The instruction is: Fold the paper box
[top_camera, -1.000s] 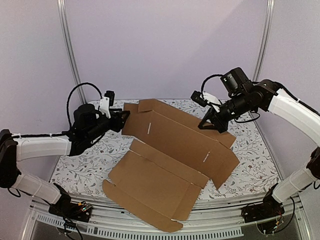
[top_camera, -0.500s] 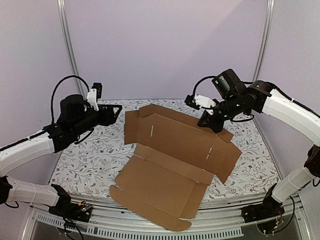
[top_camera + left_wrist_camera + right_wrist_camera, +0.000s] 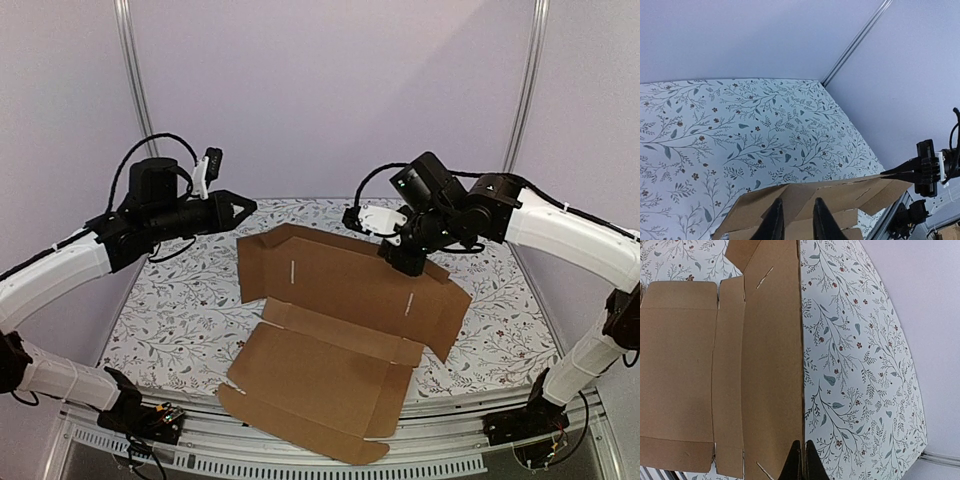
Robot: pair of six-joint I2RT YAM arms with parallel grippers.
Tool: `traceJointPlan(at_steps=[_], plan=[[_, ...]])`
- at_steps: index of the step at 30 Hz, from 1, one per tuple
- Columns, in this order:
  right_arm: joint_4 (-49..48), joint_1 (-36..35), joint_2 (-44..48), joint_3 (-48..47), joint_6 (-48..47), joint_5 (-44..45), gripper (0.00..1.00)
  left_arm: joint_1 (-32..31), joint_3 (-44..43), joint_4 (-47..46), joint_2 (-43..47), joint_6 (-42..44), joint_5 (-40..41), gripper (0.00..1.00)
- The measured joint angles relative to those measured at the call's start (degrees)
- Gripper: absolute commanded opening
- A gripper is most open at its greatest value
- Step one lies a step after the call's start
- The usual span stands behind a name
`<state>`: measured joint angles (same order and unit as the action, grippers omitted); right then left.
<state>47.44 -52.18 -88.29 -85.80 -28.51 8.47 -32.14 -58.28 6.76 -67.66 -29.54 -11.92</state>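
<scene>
my right pincer [image 3: 801, 462] pinches the raised far edge of the paper box [image 3: 330, 340]. its long creases run left-right across the desk [image 3: 170, 300]. my left pincer [image 3: 795, 220] hovers narrow, empty.

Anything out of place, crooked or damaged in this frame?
The flat paper box lies skewed to the table, and its near panel overhangs the table's front edge. The right pincer pinches its far edge. No tears or spills are visible.
</scene>
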Motion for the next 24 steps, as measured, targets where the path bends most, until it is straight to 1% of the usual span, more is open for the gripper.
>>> traceJointPlan(at_steps=[1, 2, 5, 10, 24], plan=[[-0.20, -0.35, -0.15, 0.00, 0.00, 0.79, 0.00, 0.00, -0.11, 0.17, -0.74, -0.59, -0.55, 0.02], [-0.35, -0.74, -0.28, 0.00, 0.00, 1.75, 0.00, 0.00, -0.31, 0.94, -1.97, -1.05, -1.27, 0.00], [-0.74, -1.46, -0.33, 0.00, 0.13, 3.76, 0.00, -0.02, -1.05, 2.71, -4.72, -1.99, -2.01, 0.00], [-1.64, -1.86, -0.33, 0.00, 0.42, 5.38, 0.00, -0.07, -1.68, 4.70, -6.25, -2.47, -2.25, 0.00], [-4.98, -2.97, -0.35, 0.07, 2.21, 6.25, 0.00, -2.75, -2.84, 4.33, -11.56, -2.49, -4.24, 0.00]])
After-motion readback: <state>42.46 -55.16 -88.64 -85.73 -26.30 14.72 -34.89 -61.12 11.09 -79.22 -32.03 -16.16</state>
